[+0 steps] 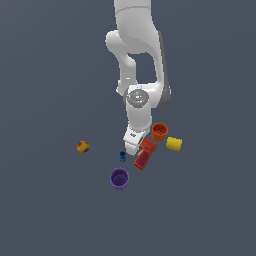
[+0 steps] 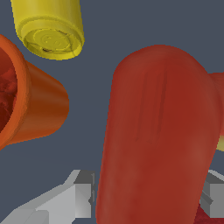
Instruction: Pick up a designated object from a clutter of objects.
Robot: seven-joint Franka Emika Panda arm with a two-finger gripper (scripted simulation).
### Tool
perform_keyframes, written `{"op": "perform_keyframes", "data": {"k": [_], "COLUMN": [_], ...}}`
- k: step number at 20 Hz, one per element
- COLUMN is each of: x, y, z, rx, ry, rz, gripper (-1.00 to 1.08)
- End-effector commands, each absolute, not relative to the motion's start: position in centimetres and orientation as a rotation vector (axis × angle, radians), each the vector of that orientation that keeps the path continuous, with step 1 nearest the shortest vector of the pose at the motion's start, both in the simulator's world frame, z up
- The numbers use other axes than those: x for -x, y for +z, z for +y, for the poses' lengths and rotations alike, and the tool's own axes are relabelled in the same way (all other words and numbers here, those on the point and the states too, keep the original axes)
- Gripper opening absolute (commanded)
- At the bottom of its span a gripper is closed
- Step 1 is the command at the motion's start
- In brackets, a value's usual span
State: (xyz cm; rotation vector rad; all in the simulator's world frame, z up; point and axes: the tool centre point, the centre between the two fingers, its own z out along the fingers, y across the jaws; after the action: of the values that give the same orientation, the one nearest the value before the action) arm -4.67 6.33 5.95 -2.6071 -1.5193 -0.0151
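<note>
In the centre of the exterior view, the red drill-shaped toy (image 1: 145, 153) lies on the floor just below the orange cup (image 1: 159, 131), with the yellow block (image 1: 173, 144) to its right and the purple cup (image 1: 119, 178) lower left. The gripper (image 2: 148, 197) is low over the toy; in the wrist view its fingers (image 2: 83, 194) stand wide either side of the rounded red body (image 2: 159, 131), not yet touching it. The body nearly fills the gap, so a slightly off-centre descent could land a fingertip on top. Its rounded surface might also slip or rotate when squeezed, and the close orange cup could be nudged.
</note>
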Motion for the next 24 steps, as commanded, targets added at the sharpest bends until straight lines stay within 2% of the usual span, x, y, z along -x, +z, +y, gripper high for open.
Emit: {"op": "perform_keyframes", "data": {"k": [1,24], "x": [4.8,8.3], "y": [7.5,28.6], "z": [6.7,11.9], "rx": [2.609,2.608], "ry": [-0.021,-0.019], "rz": [-1.522,-1.523], "gripper": [-1.0,-1.0]}}
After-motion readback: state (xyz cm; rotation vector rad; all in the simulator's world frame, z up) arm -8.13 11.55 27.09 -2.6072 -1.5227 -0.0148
